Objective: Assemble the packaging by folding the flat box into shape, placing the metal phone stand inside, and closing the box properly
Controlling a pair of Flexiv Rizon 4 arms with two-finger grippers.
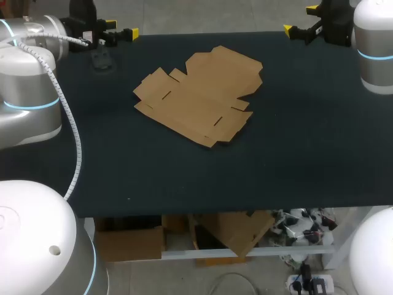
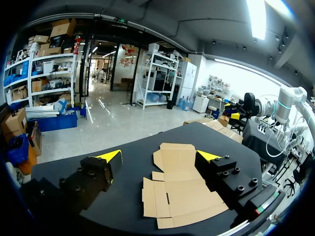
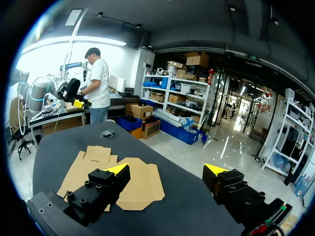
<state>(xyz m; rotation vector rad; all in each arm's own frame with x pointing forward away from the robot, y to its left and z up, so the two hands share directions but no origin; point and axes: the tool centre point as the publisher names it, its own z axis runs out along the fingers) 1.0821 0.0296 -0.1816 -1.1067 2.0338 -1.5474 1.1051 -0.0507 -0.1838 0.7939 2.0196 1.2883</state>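
**Now: flat box mid-surface, both pairs of fingers wide and holding nothing**

Seen from the head view, the cardboard box [image 1: 199, 98] lies unfolded and flat on the dark surface [image 1: 307, 141]. It sits about midway between the left and right edges and somewhat nearer the far edge. The left gripper [image 1: 121, 29] hangs over the far left corner and the right gripper [image 1: 301, 18] over the far edge near the right corner. Both are well apart from the box. A small grey item [image 1: 101, 59] rests on the surface just beside the left gripper; whether it is the phone stand I cannot tell.

From the left wrist view, the left gripper [image 2: 160, 156] has its fingers [image 2: 110, 156] spread wide with nothing between them. The box [image 2: 179, 196] lies flat on the surface ahead of them, untouched, its flaps spread out.

From the right wrist view, the right gripper [image 3: 166, 169] also has its fingers [image 3: 214, 169] wide apart and holds nothing. The box [image 3: 138, 184] lies flat ahead of the gripper, apart from both fingers. The small grey item [image 3: 107, 133] sits beyond the box, near the surface's edge.
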